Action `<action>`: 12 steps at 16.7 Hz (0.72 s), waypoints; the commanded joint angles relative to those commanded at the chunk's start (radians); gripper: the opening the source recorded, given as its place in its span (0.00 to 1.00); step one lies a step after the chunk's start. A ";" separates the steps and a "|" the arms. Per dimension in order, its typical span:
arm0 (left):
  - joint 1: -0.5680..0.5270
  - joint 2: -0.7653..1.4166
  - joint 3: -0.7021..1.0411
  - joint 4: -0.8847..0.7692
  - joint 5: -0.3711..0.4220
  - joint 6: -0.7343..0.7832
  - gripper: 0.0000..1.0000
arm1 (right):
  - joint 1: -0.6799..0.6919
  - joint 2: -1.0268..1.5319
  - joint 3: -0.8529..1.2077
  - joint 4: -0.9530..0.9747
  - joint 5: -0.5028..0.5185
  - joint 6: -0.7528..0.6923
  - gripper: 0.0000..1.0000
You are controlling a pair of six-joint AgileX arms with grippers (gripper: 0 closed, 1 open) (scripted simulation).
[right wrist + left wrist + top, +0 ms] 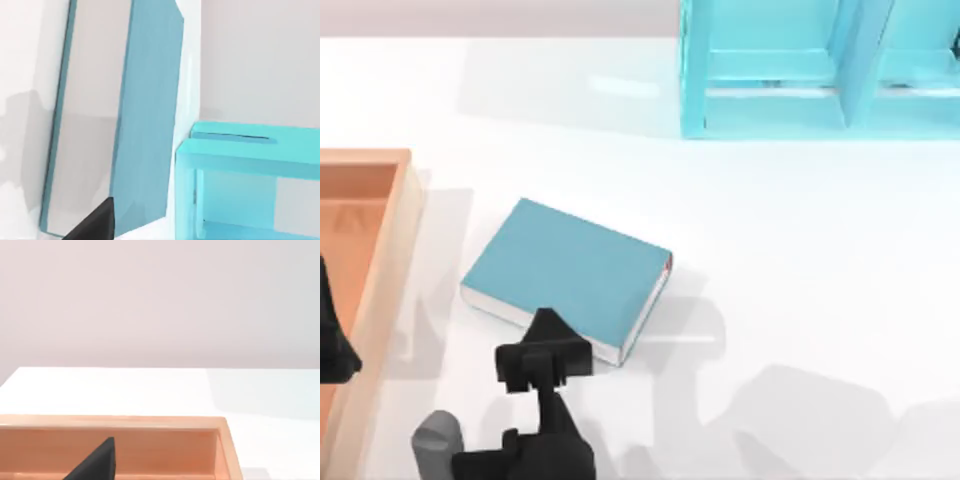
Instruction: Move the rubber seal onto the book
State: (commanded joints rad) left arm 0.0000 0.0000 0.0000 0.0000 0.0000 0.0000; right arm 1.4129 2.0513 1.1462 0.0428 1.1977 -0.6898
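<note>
At the near edge of the book, the right gripper hangs over the white page side. Its dark body covers whatever lies under it, so I cannot tell whether it grips anything; no rubber seal is in view. The book lies flat and askew on the white table, left of the middle, with a small red mark at its right end. The right wrist view looks along the teal cover toward the light-blue shelf unit, which is cut off at the far edge. The left gripper sits over the wooden tray at the table's left, half out of view, so I cannot tell its state.
</note>
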 joint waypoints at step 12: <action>0.000 0.000 0.000 0.000 0.000 0.000 1.00 | -0.643 -1.009 -0.517 -0.012 -0.553 0.328 1.00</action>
State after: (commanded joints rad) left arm 0.0000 0.0000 0.0000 0.0000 0.0000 0.0000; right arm 0.7698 1.0426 0.6296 0.0304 0.6448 -0.3622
